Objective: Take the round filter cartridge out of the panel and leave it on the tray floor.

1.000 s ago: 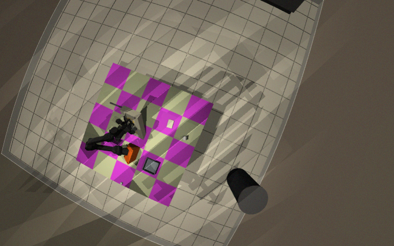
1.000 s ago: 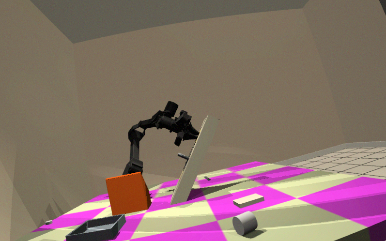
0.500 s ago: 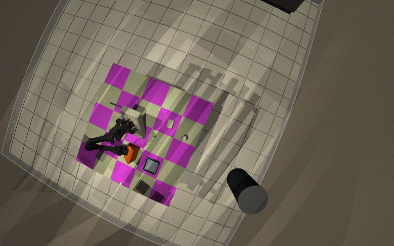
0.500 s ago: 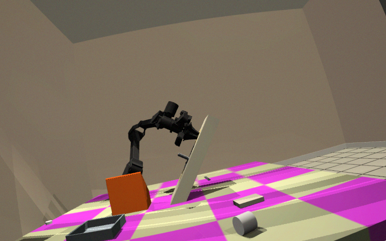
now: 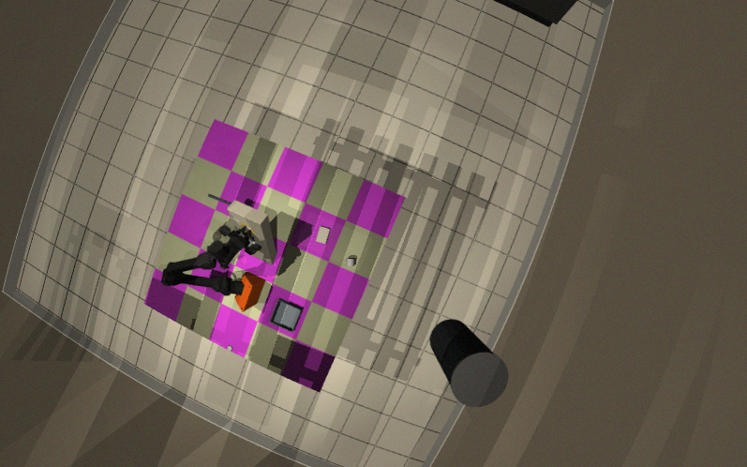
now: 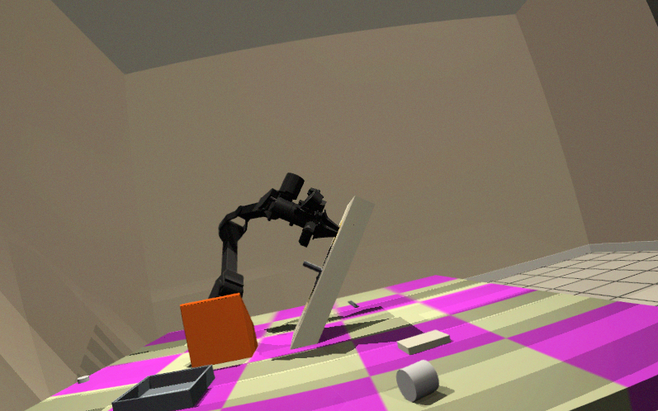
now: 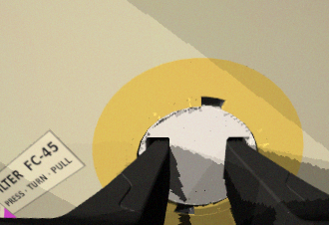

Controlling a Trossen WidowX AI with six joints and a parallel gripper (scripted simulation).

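The service panel [image 5: 253, 217] [image 6: 332, 276] [image 7: 60, 53] leans, tilted, on the checkered table. The round pale filter cartridge [image 7: 199, 122] sits in the panel's yellow ring [image 7: 117, 127], with a dark notch above it and another below. My gripper [image 6: 338, 232] [image 7: 195, 145] is at the upper part of the panel. Its two fingertips are in the cartridge's slots, shut on the part between them, and they cover the slots. Whether the face is exactly flush cannot be told. The grey square tray [image 5: 287, 314] [image 6: 168, 400] stands apart from the panel, with nothing in it.
An orange block [image 5: 250, 291] [image 6: 219, 329] stands between the arm base and the tray. A grey rod [image 6: 311, 266] sticks out of the panel below the gripper. A pale flat block [image 5: 322, 233] [image 6: 423, 341] and a grey cylinder [image 5: 351, 261] [image 6: 417, 380] lie beyond the panel.
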